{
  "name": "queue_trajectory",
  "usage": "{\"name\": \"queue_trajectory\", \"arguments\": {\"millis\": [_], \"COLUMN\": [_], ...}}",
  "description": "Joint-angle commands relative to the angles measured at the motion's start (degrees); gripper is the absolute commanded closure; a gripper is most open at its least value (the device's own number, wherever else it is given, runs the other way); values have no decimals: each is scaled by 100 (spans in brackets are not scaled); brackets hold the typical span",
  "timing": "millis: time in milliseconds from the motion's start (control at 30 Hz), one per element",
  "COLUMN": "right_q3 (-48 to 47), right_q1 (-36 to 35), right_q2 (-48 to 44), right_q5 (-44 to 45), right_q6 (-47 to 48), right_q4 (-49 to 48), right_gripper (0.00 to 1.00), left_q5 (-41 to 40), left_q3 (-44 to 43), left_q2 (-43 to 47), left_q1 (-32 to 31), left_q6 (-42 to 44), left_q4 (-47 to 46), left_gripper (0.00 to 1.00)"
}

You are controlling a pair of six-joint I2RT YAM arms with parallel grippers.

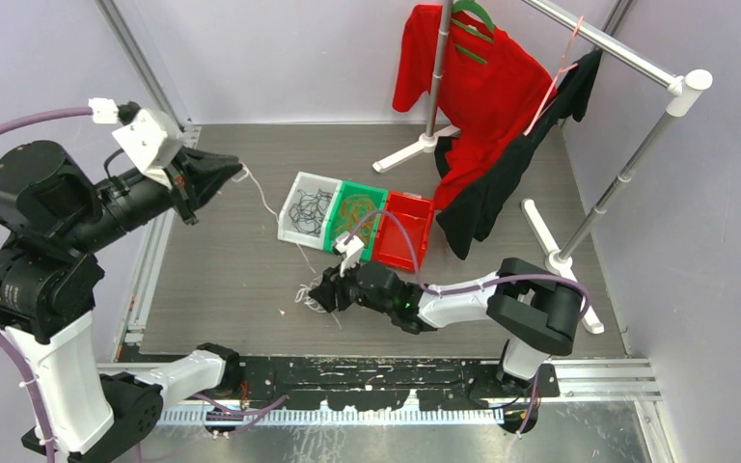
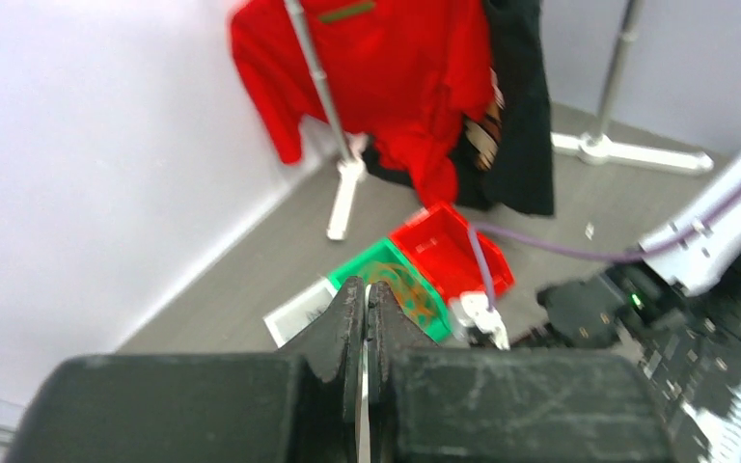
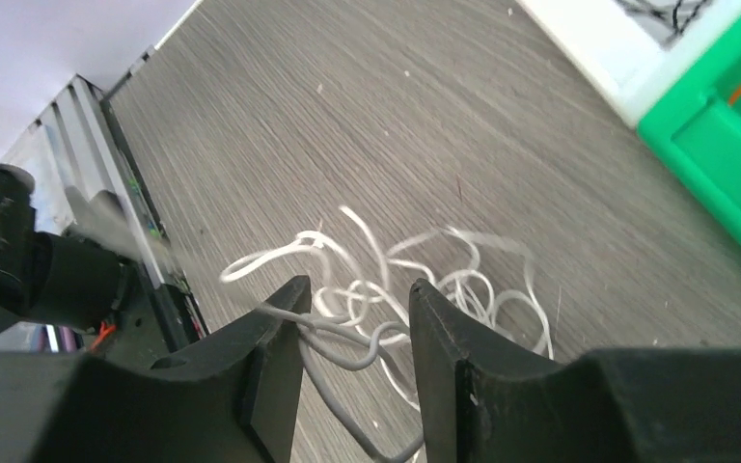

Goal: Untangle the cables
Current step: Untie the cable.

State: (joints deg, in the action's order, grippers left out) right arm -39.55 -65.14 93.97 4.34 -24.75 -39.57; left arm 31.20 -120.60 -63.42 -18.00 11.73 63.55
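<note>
A tangle of white cables (image 1: 311,297) lies on the grey table in front of the bins; it also shows in the right wrist view (image 3: 316,243). My right gripper (image 1: 328,287) is low over it, open, and several white strands run between its fingers (image 3: 359,289). My left gripper (image 1: 238,172) is raised at the left and shut on one white cable (image 1: 263,198) that stretches down to the tangle. A thin white strand shows between its closed fingers (image 2: 367,294). Black cables lie in the white bin (image 1: 294,188). Orange cables lie in the green bin (image 1: 378,198).
A red bin (image 1: 429,227) stands right of the green one, with nothing visible in it. A clothes rack with a red shirt (image 1: 473,77) and a black garment (image 1: 502,183) stands at the back right, its feet (image 1: 415,149) on the table. A metal rail (image 1: 150,260) runs along the left edge.
</note>
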Motion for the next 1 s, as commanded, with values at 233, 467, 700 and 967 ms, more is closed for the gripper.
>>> {"name": "queue_trajectory", "arguments": {"millis": [233,467,700,967], "right_q3": [483,754,943,1034], "right_q1": [-91,-95,-95,-91], "right_q2": [-10,-283,-338,-497], "right_q5": [173,316,400,462], "right_q6": [-161,-52,-56,-52], "right_q4": [-869,-709,-715,-626], "right_gripper": [48,48,47,48], "left_q5": [-1056,-2325,-3157,-2951], "left_q3": [-604,-530,-599,-985], "left_q2": [-44,42,25,-144], "left_q1": [9,12,10,15], "left_q6": [-317,-177,28,-181], "left_q4": [-1844,-3117,-4723,-4937], "left_gripper": [100,100,100,100]}}
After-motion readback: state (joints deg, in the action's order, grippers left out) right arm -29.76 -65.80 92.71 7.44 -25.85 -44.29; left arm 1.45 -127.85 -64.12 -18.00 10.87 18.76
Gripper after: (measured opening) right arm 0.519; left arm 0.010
